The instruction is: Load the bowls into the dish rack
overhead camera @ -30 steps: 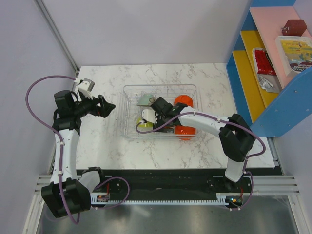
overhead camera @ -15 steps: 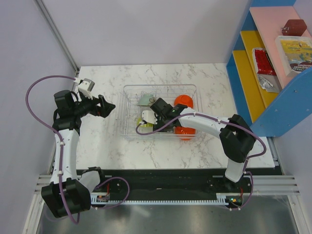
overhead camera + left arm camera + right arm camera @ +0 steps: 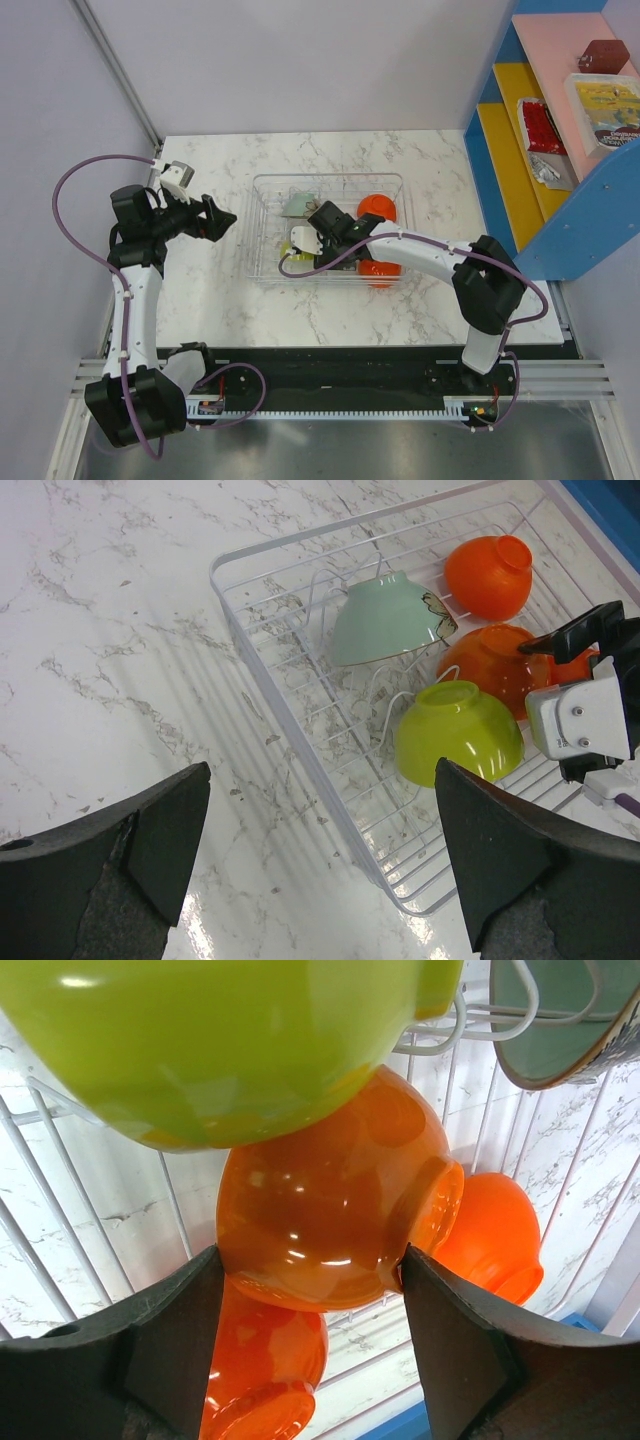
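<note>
To the left of the dish rack point(image 3: 300, 695) you have open marble table point(image 3: 120, 630). The left gripper point(image 3: 320, 850) hangs there, fingers spread, short of the rack's left wall. Inside the rack, only the strip along that left wall is free of bowls, though upright wire dividers rise from it. Toward the rack's middle, the pale green bowl point(image 3: 385, 618) leans at the back and the lime bowl point(image 3: 458, 732) sits in front of it. The orange bowls point(image 3: 495, 660) crowd the rack's right half. The right gripper point(image 3: 310, 1290) is wedged among them: lime bowl close overhead, an orange bowl filling the gap between its spread fingers. To the right of the rack, the blue shelf unit point(image 3: 590, 215) walls off the table's edge.
</note>
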